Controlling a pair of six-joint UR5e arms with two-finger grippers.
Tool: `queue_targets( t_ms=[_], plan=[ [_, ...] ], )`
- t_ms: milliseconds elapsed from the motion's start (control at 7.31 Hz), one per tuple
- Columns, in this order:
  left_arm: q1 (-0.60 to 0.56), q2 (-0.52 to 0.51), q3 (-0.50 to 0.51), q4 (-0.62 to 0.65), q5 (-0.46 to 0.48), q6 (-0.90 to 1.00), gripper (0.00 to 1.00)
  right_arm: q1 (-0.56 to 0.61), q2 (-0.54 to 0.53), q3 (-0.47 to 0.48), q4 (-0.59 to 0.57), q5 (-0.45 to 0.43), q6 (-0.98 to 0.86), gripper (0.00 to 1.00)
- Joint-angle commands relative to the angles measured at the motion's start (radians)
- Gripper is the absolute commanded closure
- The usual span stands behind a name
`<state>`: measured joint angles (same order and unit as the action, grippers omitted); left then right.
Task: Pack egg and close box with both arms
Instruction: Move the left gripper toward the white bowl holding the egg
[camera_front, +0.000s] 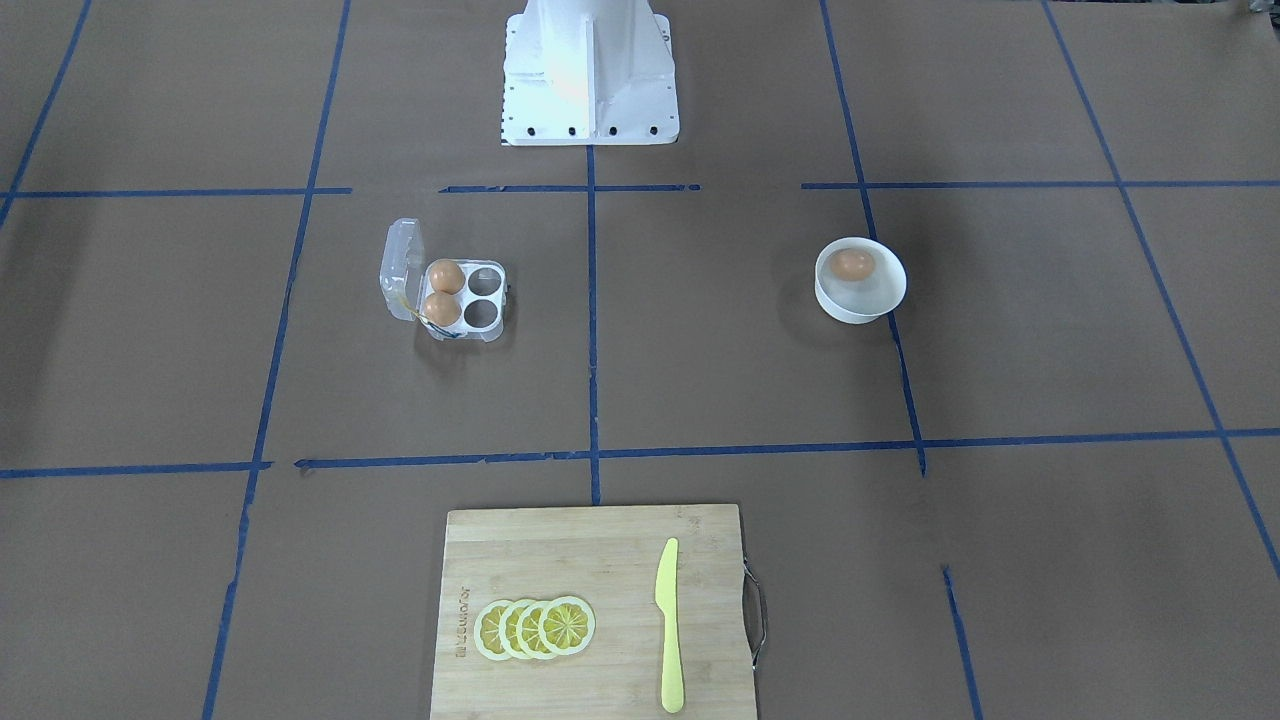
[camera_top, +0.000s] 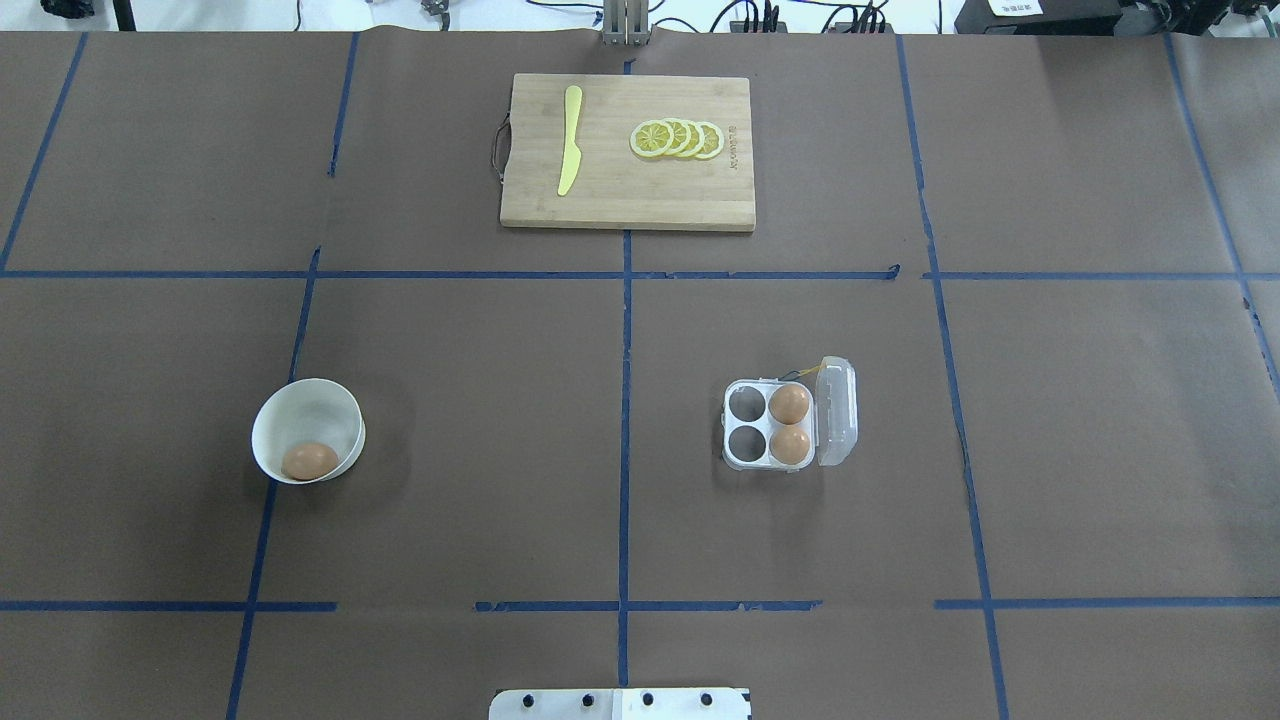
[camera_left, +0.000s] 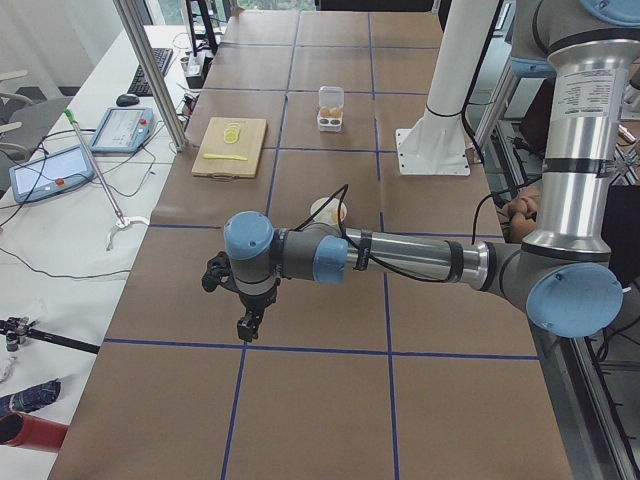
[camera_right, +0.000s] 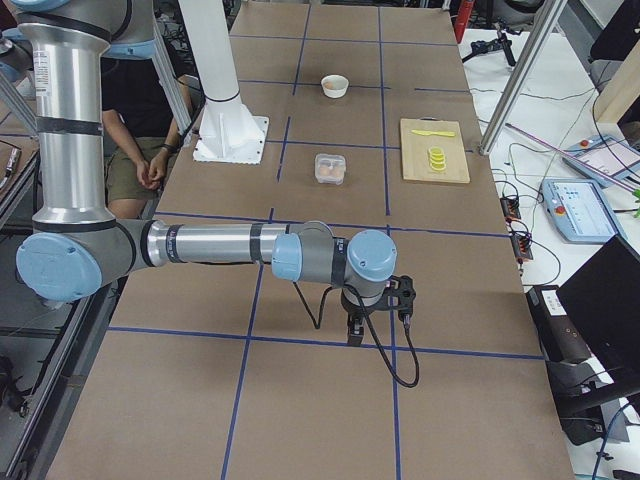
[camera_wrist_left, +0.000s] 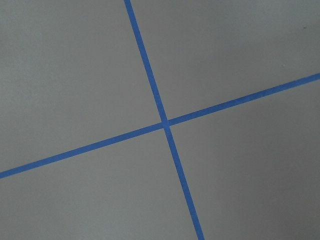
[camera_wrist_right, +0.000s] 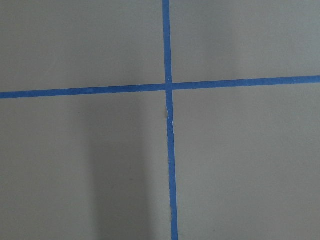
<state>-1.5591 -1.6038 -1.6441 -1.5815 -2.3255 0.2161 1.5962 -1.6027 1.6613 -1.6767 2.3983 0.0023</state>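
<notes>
One egg (camera_front: 853, 264) (camera_top: 309, 460) lies in a round white bowl (camera_front: 862, 312) (camera_top: 300, 400). The clear box (camera_front: 484, 292) (camera_top: 745, 432) stands open with its lid (camera_front: 400, 262) (camera_top: 838, 412) up. Two more eggs (camera_front: 446, 276) (camera_front: 441, 309) fill the two cells beside the lid; the other two cells are empty. The left gripper (camera_left: 248, 325) shows only in the exterior left view and the right gripper (camera_right: 355, 330) only in the exterior right view. Both hang over bare table far from box and bowl. I cannot tell whether they are open or shut.
A wooden cutting board (camera_front: 600, 560) (camera_top: 620, 200) with a yellow knife (camera_front: 668, 620) and lemon slices (camera_front: 535, 628) lies at the far side from the white pedestal (camera_front: 588, 75). Blue tape lines grid the brown table. A person (camera_right: 140, 150) sits behind the robot.
</notes>
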Motion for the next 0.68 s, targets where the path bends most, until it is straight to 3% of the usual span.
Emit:
queue_targets(
  t_ms=[0, 547],
  plan=[
    [-0.001, 0.002, -0.003, -0.002, 0.000, 0.000, 0.00, 0.001, -0.002, 0.003, 0.000, -0.004, -0.002, 0.00],
    [0.016, -0.016, -0.150, -0.049, -0.011, -0.105, 0.00, -0.001, 0.036, 0.011, -0.003, -0.013, 0.042, 0.00]
  ],
)
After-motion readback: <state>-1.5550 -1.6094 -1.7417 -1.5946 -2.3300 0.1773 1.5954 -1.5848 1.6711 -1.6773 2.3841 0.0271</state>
